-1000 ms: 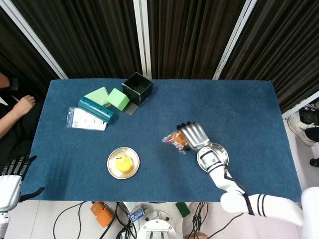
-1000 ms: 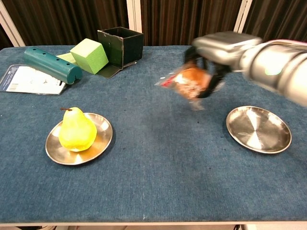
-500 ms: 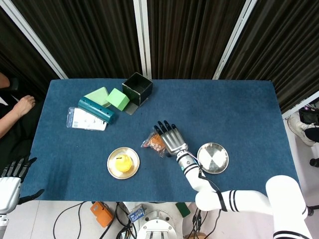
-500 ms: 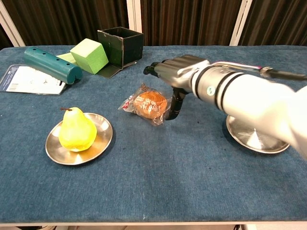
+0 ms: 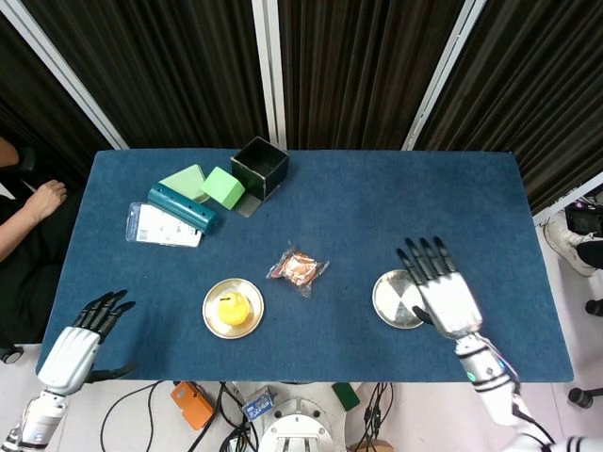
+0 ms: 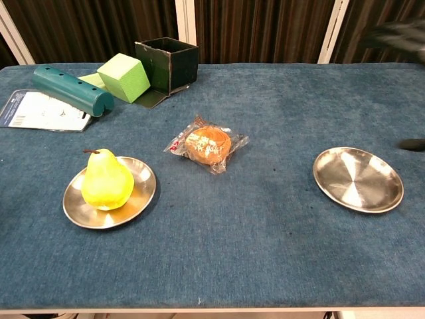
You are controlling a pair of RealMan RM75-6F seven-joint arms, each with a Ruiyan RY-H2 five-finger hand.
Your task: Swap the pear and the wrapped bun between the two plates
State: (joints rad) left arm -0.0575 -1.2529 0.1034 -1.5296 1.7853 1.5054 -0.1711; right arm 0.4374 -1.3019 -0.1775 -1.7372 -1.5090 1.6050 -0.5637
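The wrapped bun (image 5: 298, 267) (image 6: 207, 144) lies on the blue cloth between the two plates, touched by neither hand. A yellow pear (image 5: 233, 308) (image 6: 105, 181) stands upright on the left metal plate (image 5: 215, 320) (image 6: 143, 193). The right metal plate (image 5: 391, 299) (image 6: 358, 179) holds nothing. My right hand (image 5: 441, 288) hovers by that plate's right side, fingers spread and holding nothing. My left hand (image 5: 82, 341) is at the table's front left corner, fingers apart and also holding nothing. The chest view catches only a blurred dark trace of the right hand at its right edge.
At the back left stand a black open box (image 5: 259, 168) (image 6: 167, 64), two green blocks (image 5: 222, 187) (image 6: 124, 77), a teal cylinder-like case (image 5: 181, 208) (image 6: 72, 90) and a white packet (image 5: 162, 226) (image 6: 36, 110). A person's hand (image 5: 42, 198) rests at the left edge.
My right hand set the wrapped bun down on the cloth, let go and pulled back to the right plate's side. My left hand moved further into view at the front left.
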